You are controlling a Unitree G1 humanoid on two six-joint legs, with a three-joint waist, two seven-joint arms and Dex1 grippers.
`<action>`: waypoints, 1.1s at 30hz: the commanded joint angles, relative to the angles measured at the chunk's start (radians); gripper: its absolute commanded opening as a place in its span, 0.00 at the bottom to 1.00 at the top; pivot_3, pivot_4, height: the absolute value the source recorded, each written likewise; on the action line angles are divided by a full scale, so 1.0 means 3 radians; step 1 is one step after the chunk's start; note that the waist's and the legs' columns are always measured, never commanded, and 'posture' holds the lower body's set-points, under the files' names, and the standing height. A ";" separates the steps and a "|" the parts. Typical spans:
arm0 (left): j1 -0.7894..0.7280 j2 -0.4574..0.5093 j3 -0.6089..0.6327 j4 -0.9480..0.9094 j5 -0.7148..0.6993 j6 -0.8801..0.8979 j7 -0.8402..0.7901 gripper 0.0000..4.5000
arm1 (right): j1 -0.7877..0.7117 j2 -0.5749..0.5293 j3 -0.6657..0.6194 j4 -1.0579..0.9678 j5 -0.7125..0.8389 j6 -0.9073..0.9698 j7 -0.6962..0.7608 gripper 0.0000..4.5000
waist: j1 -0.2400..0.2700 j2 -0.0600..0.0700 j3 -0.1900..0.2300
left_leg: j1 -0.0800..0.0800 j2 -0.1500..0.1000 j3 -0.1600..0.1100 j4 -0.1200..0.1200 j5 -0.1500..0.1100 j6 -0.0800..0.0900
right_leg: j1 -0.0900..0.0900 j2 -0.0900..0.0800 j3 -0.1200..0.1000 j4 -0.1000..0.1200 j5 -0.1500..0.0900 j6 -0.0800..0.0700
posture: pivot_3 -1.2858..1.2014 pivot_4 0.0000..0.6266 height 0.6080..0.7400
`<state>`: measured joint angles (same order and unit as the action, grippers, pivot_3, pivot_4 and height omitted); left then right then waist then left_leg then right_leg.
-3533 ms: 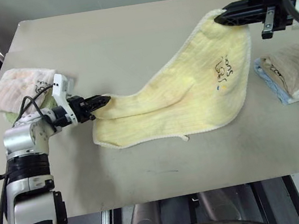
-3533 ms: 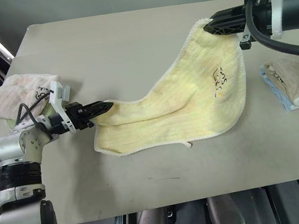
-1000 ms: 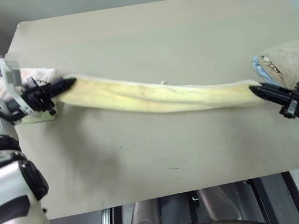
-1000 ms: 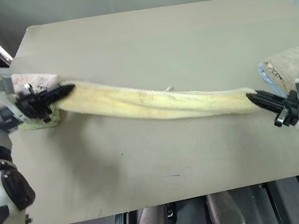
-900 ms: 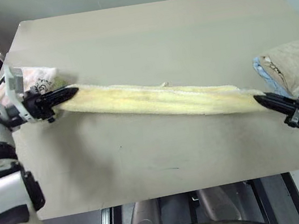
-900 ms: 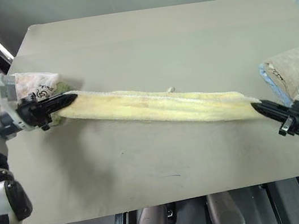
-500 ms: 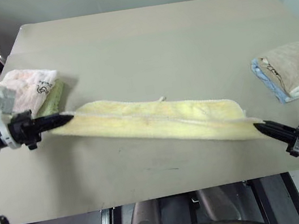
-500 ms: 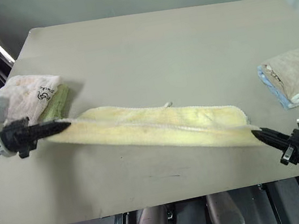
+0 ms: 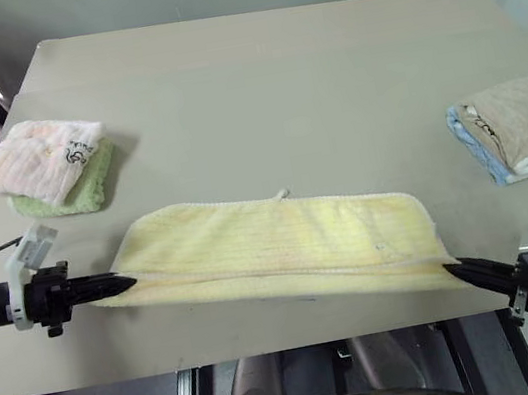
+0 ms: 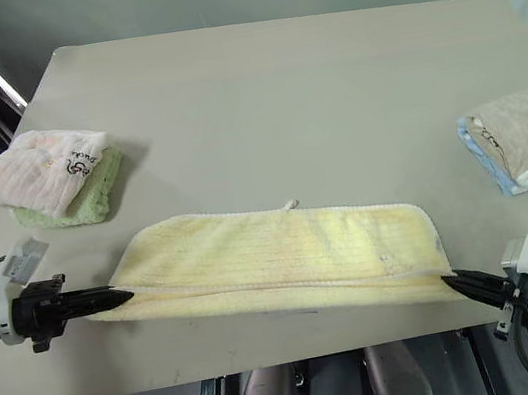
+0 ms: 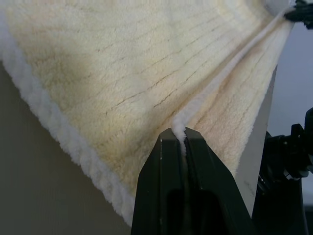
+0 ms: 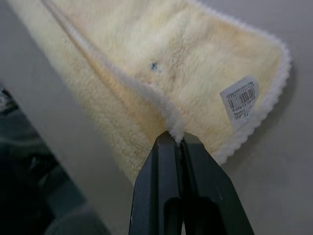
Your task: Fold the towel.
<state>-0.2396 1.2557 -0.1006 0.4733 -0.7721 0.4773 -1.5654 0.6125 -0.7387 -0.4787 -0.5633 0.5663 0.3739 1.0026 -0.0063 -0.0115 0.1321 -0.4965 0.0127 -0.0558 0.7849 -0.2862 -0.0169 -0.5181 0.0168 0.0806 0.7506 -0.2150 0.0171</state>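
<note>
Pinching one corner of the pale yellow rectangular terry-cloth towel (image 9: 278, 251), the left gripper (image 9: 128, 280) is closed tight, and in its wrist view the white edge of the cloth goes between the two black fingers (image 11: 166, 191). At the other end, the right gripper (image 9: 452, 270) is also clenched on the opposite corner of the same towel, with the thick hem caught between its fingers (image 12: 159, 186). A small white label with a barcode (image 12: 239, 97) sits on the cloth close to this corner.

Between both grippers the towel is only partly folded along its length and stretched out as a long band. It lies on the near part of the flat beige table (image 9: 276, 84), close to the front edge, and a small loop (image 9: 282, 193) sticks out from its far edge.

Further away on the table, at the robot's left, there is a folded pink-white towel (image 9: 38, 159) resting on a green cloth (image 9: 90, 189). At the robot's right, well apart from the yellow towel, a folded beige towel (image 9: 527, 118) lies on a light blue cloth (image 9: 467, 144).
</note>
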 commanded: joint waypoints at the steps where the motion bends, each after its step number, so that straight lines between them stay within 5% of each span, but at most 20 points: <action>1: -0.0216 -0.0053 0.0147 0.0247 0.0121 -0.0090 -0.0163 0.01 | -0.0147 -0.0045 -0.0155 0.0039 0.0039 -0.0011 -0.0050 0.00 | -0.0001 -0.0001 -0.0001 | -0.0003 0.0000 0.0000 0.0000 0.0001 0.0000 | -0.0003 0.0000 0.0000 0.0000 0.0002 -0.0003 | 0.52 0.24 0.68; 5: -0.0435 -0.0250 0.0371 0.0618 0.0188 -0.0059 -0.0150 0.01 | -0.0333 0.0027 -0.0129 0.0129 0.0021 -0.0024 -0.0156 0.00 | -0.0001 -0.0002 -0.0002 | 0.0001 0.0000 0.0002 0.0000 0.0005 0.0004 | -0.0004 0.0001 -0.0001 0.0004 0.0023 -0.0037 | 0.52 0.24 0.68; 12: -0.0626 -0.0408 0.0554 0.0825 0.0384 -0.0139 -0.0135 0.01 | -0.0622 0.0103 -0.0101 0.0242 -0.0001 -0.0003 -0.0324 0.00 | -0.0001 -0.0003 -0.0002 | 0.0008 0.0000 0.0004 -0.0002 0.0030 0.0047 | 0.0000 0.0002 -0.0001 0.0001 0.0020 -0.0033 | 0.52 0.24 0.68; 33: -0.1309 -0.1057 0.0780 0.1569 0.1079 -0.1149 0.0037 0.01 | -0.1401 0.0168 0.0432 0.0898 -0.0469 -0.0353 -0.0597 0.00 | 0.0004 -0.0004 -0.0003 | 0.0023 0.0001 0.0005 -0.0002 0.0035 0.0057 | 0.0018 0.0001 -0.0001 -0.0002 0.0027 -0.0025 | 0.52 0.24 0.68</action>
<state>-0.6115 0.9166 0.0894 0.9294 -0.4601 0.1542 -1.5509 0.1988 -0.6795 -0.3208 -0.3151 0.4459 0.2883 0.8440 -0.0051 -0.0126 0.1313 -0.4897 0.0129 -0.0542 0.7841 -0.2757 0.0002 -0.5126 0.0172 0.0802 0.7500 -0.2069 0.0098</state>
